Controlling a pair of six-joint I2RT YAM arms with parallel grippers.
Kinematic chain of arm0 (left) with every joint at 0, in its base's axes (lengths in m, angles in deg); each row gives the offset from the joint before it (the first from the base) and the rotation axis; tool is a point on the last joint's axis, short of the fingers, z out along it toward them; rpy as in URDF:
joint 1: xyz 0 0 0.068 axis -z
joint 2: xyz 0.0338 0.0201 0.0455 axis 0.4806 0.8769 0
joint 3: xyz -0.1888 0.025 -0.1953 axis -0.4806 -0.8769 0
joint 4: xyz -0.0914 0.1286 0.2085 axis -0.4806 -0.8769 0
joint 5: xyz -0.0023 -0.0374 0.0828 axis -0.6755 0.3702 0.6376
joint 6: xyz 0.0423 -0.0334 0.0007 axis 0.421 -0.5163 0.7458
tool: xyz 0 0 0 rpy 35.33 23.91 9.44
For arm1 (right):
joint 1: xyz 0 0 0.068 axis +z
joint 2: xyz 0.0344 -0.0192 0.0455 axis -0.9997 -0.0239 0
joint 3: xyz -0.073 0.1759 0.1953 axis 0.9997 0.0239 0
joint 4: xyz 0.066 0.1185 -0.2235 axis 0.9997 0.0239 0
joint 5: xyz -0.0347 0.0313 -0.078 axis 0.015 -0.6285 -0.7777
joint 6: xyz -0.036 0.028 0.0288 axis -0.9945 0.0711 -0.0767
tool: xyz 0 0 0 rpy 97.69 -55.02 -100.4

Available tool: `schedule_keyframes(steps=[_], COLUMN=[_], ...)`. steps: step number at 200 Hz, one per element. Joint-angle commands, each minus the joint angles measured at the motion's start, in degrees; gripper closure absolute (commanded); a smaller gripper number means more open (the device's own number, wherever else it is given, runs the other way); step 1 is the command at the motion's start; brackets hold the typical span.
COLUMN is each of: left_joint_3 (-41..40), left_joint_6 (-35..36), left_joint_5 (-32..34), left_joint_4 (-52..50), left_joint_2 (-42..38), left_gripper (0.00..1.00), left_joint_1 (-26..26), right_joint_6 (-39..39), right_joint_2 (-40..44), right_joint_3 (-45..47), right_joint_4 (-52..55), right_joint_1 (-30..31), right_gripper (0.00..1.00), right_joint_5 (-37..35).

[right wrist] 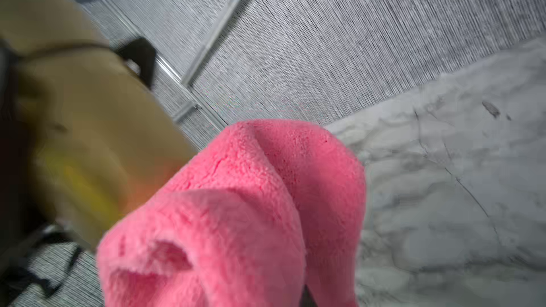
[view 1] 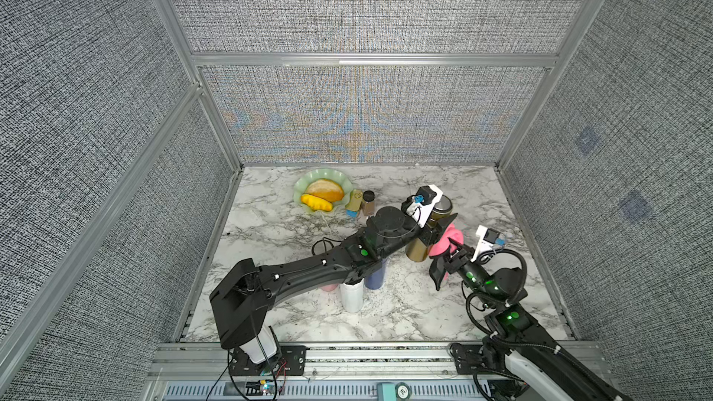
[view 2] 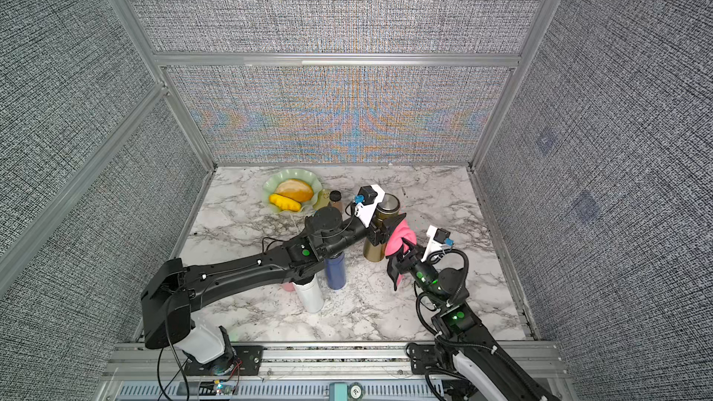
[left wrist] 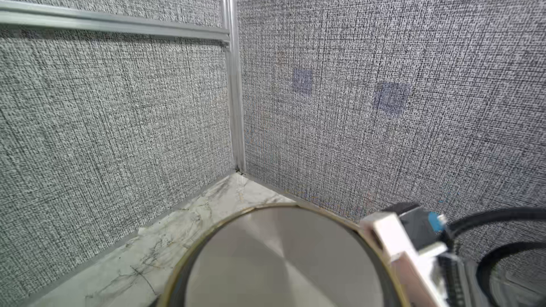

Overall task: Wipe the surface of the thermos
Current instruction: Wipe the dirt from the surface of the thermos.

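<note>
Gold thermos (view 1: 418,250) held up above worktop (view 1: 405,302), right of centre. Left gripper (view 1: 439,227) clamped round its upper body. Right gripper (view 1: 447,259) pinched shut on soft pink cloth (view 1: 443,243), against thermos side. Judged rigid, smooth, likely slippery metal; brace mid-body.

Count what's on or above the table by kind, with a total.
Bottles: 3 (gold thermos, white bottle, blue bottle)
Cloths: 1 (pink cloth)
Plates: 1 (green plate)
Food pieces: 2 (orange piece, yellow piece)
Small containers: 2 (black-lidded jar, tan pack)
Half-hidden pink thing: 1
Total: 10
</note>
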Motion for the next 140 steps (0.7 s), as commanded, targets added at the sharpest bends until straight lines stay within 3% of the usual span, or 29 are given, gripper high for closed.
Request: schedule_keyframes(steps=[1, 55, 82, 116, 140], left_joint_3=[-0.3, -2.7, -3.0, -6.3, -8.2], left_joint_6=[-2.9, -1.9, 0.2, 0.8, 0.1], left_joint_5=[-4.5, -6.2, -9.0, -12.0, -14.2], left_joint_4=[7.0, 11.2, 11.4, 14.8, 18.5], left_joint_2=[0.2, 0.5, -0.9, -4.0, -4.8], left_gripper=[1.00, 1.00, 1.00, 1.00, 1.00], left_joint_1=[-0.1, -0.5, -1.1, -1.7, -2.5], right_joint_6=[2.7, 0.6, 1.5, 3.3, 2.3], right_joint_2=[-2.1, 5.5, 0.9, -6.3, -6.0], right_joint_3=[3.2, -10.6, -9.3, 2.5, -1.5], right_joint_4=[-7.8, 8.0, 3.7, -12.5, -9.4], right_joint_1=[0.3, 0.6, 1.1, 1.1, 1.2], right_gripper=[1.00, 1.00, 1.00, 1.00, 1.00], right_joint_5=[2.3, 1.9, 4.1, 2.0, 3.2])
